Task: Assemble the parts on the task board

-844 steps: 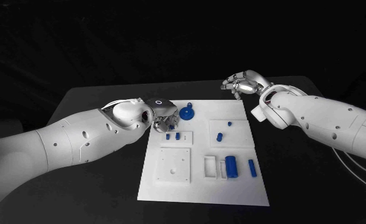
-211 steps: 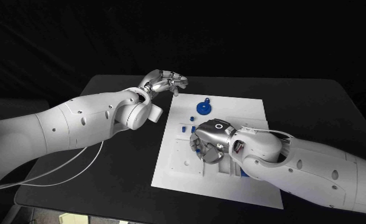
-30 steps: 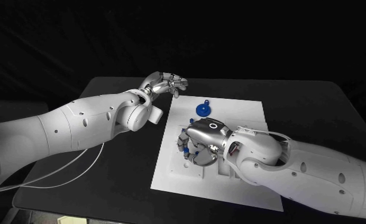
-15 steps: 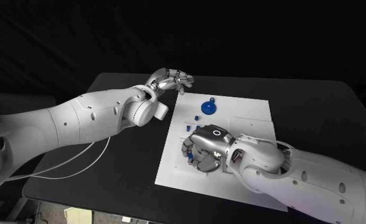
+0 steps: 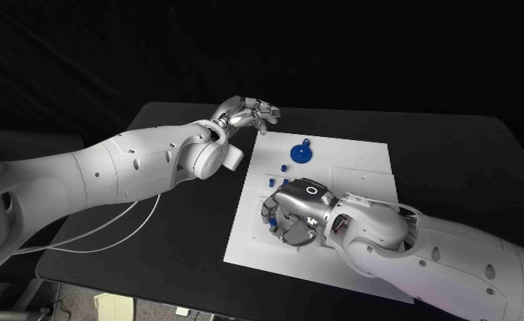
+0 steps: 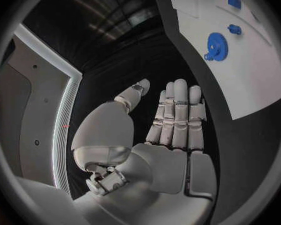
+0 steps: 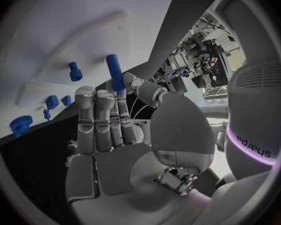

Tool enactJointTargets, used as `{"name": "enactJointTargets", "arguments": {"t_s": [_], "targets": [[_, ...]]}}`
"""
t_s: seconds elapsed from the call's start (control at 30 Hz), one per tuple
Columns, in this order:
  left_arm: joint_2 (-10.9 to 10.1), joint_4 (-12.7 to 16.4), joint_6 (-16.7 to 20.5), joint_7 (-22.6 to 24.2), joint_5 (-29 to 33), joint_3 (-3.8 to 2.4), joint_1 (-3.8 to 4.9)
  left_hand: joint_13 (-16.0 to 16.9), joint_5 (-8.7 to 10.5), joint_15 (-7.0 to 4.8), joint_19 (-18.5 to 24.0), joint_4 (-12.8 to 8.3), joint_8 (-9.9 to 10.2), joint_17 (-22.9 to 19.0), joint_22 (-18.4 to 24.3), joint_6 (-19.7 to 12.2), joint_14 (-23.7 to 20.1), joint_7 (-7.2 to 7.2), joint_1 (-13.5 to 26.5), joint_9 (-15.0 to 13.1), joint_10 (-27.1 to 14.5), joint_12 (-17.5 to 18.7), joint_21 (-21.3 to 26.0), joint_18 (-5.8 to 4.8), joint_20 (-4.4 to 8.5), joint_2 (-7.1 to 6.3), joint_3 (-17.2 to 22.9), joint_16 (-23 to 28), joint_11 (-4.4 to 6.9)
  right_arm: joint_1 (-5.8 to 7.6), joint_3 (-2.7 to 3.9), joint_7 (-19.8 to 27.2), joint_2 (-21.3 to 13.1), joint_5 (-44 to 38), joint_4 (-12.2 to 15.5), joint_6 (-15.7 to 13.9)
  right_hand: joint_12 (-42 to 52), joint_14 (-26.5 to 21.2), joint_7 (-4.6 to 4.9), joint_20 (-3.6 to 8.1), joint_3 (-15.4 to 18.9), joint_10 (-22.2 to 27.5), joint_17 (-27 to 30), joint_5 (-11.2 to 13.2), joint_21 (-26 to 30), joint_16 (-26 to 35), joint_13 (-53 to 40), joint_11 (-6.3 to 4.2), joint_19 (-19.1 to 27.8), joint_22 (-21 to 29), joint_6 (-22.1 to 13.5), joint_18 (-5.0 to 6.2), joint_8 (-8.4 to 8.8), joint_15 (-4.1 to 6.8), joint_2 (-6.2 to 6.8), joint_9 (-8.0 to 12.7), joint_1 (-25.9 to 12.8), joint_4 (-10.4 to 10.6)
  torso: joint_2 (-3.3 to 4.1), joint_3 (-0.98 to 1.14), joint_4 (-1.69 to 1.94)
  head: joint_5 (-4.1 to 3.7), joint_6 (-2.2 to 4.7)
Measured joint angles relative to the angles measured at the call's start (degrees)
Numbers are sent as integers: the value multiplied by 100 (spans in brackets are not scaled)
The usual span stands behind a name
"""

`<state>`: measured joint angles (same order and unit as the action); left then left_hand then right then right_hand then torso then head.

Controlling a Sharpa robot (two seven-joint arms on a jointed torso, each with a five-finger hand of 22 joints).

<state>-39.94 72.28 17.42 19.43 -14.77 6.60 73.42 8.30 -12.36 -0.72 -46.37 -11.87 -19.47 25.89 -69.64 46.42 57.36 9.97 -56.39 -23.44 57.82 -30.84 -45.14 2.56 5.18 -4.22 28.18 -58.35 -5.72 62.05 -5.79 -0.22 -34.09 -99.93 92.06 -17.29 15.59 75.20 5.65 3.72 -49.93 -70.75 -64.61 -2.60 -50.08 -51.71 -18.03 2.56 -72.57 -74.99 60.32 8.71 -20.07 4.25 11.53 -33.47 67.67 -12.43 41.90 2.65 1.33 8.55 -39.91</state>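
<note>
Pinching a blue peg, the right hand hides most of it overhead; left hand spread, empty.

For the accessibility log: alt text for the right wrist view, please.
The right hand pinches a blue peg between thumb and fingertips, close over the white task board. On the board beyond the fingers stand a short blue stud, two small blue pins and, near its edge, a blue gear.
</note>
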Motion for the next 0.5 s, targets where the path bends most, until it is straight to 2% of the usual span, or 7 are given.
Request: {"name": "enactJointTargets", "arguments": {"t_s": [0.5], "targets": [[0,2,-3,0,0,0,0,-1,0,0,-13,0,0,-1,-4,-15,0,14,0,0,0,0,0,-5,13,0,0,0,0,-30,-13,-57,15,-159,-23,-138,4,4,0,22,16,-1,-5,-6,0,0,0,0,-22,0,0,-39,-1,28,0,-17,0,-16,-2,3,1,24,-3]]}}
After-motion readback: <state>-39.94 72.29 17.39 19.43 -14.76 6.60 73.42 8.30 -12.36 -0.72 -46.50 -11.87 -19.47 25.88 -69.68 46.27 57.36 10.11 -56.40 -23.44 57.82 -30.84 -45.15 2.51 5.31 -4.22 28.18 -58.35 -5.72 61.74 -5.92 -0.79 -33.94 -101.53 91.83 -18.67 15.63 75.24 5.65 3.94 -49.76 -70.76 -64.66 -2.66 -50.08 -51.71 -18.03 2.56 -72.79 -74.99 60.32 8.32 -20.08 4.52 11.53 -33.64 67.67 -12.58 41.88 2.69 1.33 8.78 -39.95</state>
